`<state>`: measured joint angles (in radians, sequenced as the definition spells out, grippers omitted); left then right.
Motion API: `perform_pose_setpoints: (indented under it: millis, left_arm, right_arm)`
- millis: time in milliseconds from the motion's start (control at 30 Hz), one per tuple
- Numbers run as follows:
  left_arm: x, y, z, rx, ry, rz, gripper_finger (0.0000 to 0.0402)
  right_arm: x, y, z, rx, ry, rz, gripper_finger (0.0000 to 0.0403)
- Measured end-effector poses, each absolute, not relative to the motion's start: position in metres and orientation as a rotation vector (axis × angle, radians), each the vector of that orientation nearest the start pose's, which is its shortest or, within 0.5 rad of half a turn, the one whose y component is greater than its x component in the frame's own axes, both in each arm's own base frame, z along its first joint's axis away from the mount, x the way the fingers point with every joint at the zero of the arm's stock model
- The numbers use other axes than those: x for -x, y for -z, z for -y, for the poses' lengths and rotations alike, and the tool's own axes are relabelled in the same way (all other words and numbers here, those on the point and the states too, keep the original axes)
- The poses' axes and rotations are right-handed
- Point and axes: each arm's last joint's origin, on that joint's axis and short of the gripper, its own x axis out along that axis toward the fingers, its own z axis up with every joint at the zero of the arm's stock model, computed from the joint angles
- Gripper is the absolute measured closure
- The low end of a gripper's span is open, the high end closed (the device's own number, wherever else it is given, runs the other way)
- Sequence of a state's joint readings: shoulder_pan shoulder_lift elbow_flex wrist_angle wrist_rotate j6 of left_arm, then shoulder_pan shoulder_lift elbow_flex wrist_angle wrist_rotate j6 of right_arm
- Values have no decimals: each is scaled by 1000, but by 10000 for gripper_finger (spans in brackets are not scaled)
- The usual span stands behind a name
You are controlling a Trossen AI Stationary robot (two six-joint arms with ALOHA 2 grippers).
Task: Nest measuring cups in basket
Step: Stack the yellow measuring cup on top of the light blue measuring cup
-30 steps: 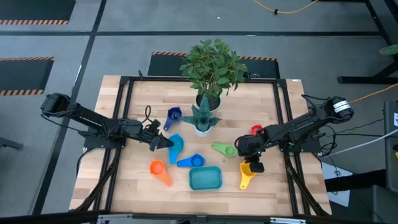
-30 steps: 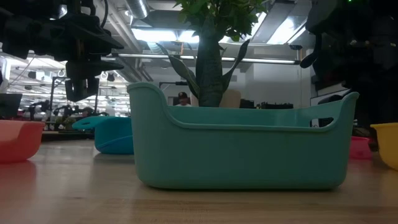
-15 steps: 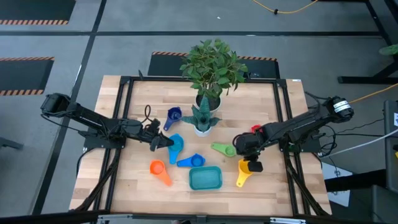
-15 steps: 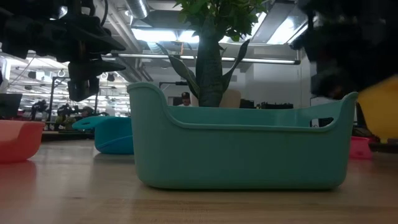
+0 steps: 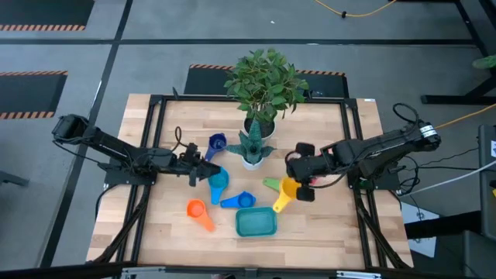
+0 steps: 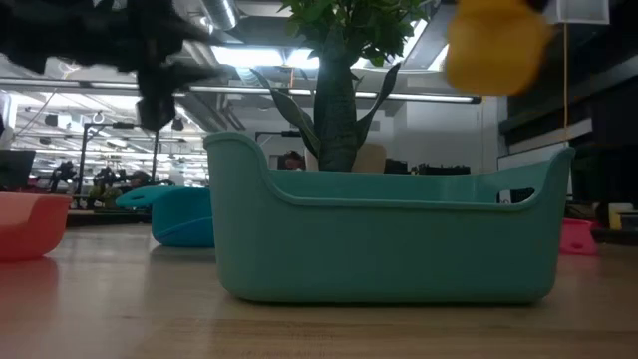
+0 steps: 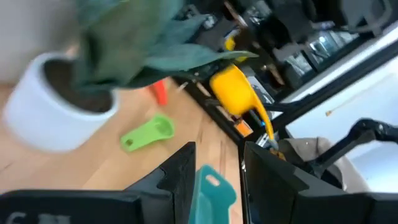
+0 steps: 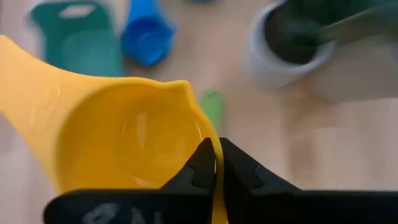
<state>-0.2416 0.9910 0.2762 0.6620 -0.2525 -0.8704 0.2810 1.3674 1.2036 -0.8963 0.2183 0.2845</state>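
My right gripper [image 5: 297, 188] is shut on the yellow measuring cup [image 5: 284, 194], which is in the air over the table's middle right, its handle pointing at the near-left. The teal basket [image 5: 256, 222] sits on the table near the front edge, just near-left of that cup. On the table lie the green cup [image 5: 272, 184], a blue cup [image 5: 241, 201], a light blue cup [image 5: 219, 181], an orange cup [image 5: 198, 211] and a dark blue cup [image 5: 217, 142]. My left gripper [image 5: 206, 172] hovers open beside the light blue cup. My right gripper pinches the yellow cup's rim [image 8: 205, 134], one finger [image 8: 200, 167] inside the bowl and the other outside. The cup is lifted clear of the table, high above the basket's rim in the low view [image 6: 495, 45], its handle [image 5: 277, 204] slanting away from the fingers.
A white pot [image 5: 253, 160] with a leafy plant [image 5: 266, 81] stands at the table's middle far side, between the two arms. A red cup [image 6: 576, 235] lies under the right arm. Bare wood [image 5: 341, 232] shows at the near right corner.
My right gripper has lifted the yellow cup off the table from the near right and carried it up and toward the left, to a spot beside the green cup. The cup has swung so that its handle points near-left. My left gripper has risen slightly.
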Motion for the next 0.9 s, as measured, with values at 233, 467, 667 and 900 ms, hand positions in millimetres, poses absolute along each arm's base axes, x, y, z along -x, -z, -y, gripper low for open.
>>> perform_pose_setpoints:
  millis: [233,467,667,900]
  left_arm:
    - [-231,-238,65,722,-6,-92,271]
    - [-279,-254,85,674,-39,-235,271]
    - [-315,-259,96,672,-45,-246,271]
    - [-342,-261,106,685,-18,-252,271]
  right_arm:
    - [-260,-304,-55,44,272,-961,387]
    - [-261,-304,-50,36,290,-962,387]
    - [-262,-304,-51,52,275,-948,386]
    - [-265,-307,-58,166,186,-913,386]
